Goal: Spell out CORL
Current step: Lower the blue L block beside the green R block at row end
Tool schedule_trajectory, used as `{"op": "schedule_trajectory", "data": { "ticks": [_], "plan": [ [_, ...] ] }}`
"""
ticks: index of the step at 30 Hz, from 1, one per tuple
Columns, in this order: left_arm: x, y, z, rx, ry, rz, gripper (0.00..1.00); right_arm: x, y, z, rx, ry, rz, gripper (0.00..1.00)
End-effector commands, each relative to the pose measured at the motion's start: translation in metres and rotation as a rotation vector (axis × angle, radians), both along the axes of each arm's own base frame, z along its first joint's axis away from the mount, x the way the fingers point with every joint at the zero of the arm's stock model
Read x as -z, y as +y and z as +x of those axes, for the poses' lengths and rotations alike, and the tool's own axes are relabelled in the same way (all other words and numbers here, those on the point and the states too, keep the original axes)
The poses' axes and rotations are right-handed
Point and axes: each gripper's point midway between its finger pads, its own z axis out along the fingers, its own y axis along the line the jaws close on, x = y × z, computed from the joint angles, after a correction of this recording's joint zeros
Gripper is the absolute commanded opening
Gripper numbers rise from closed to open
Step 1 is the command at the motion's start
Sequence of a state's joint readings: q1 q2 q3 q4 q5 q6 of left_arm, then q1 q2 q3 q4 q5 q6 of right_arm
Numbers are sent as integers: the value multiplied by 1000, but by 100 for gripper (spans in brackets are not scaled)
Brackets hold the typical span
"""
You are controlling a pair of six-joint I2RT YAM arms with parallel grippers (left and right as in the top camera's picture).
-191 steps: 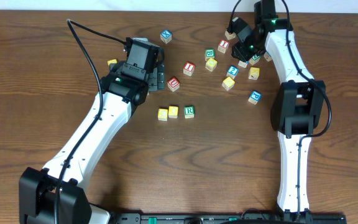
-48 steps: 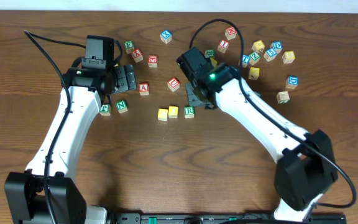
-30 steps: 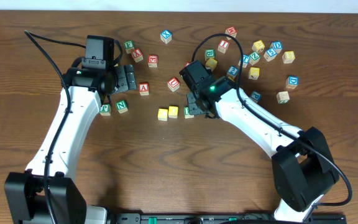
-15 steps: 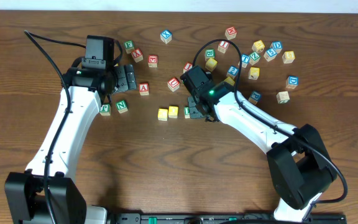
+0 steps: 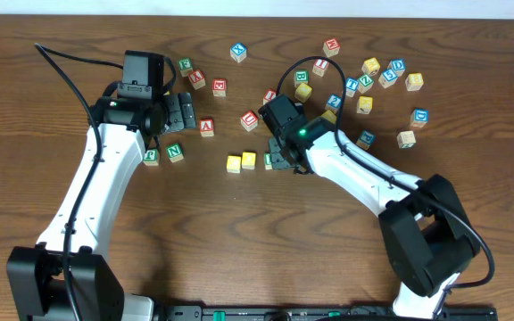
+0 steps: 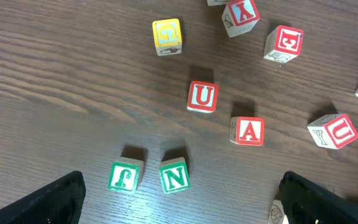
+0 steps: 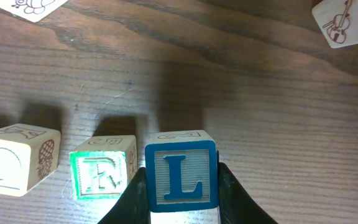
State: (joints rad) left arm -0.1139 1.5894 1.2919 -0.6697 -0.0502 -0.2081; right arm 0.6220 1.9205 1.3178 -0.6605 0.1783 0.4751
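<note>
Two yellow-faced cubes [image 5: 233, 163] [image 5: 249, 160] lie side by side at mid-table. In the right wrist view the nearer of them shows a pale O face [image 7: 17, 158]. The green R cube [image 7: 102, 174] stands just to the right of it. My right gripper [image 7: 181, 186] is shut on the blue L cube [image 7: 180, 171], which sits close against the R's right side. In the overhead view that gripper [image 5: 279, 159] covers the L and most of the R. My left gripper [image 5: 182, 111] hangs open over the left group of cubes, and its dark fingers [image 6: 48, 202] hold nothing.
Under the left gripper lie green J [image 6: 126, 175] and N [image 6: 174, 175] cubes, and red U [image 6: 202, 96] and A [image 6: 248, 131] cubes. A red-lettered cube [image 5: 250, 119] lies behind the row. Several loose cubes [image 5: 370, 67] are scattered at the back right.
Over the last second the right gripper has edged slightly toward the row with the L cube, and is still moving. The left arm has not moved.
</note>
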Motion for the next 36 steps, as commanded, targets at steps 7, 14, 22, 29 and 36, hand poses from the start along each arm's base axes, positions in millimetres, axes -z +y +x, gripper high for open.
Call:
{"op": "schedule_trajectory", "data": {
  "ticks": [7,14,22,29,36],
  "plan": [
    [-15,-1,3,14,-39,-3,98,23,-10,-2,38,33,-45,2],
    [-15,-1,3,14,-39,-3,98,24,-10,-2,45,36,-44,2],
    [-15,-2,3,15,-39,-3,98,24,-8,-1,44,29,-38,2],
    [-15,-1,3,14,-39,-3,98,25,-9,-2,58,32,-35,2],
    [-15,-1,3,14,-39,-3,98,28,-7,-6,63,46,-24,2]
  ]
}}
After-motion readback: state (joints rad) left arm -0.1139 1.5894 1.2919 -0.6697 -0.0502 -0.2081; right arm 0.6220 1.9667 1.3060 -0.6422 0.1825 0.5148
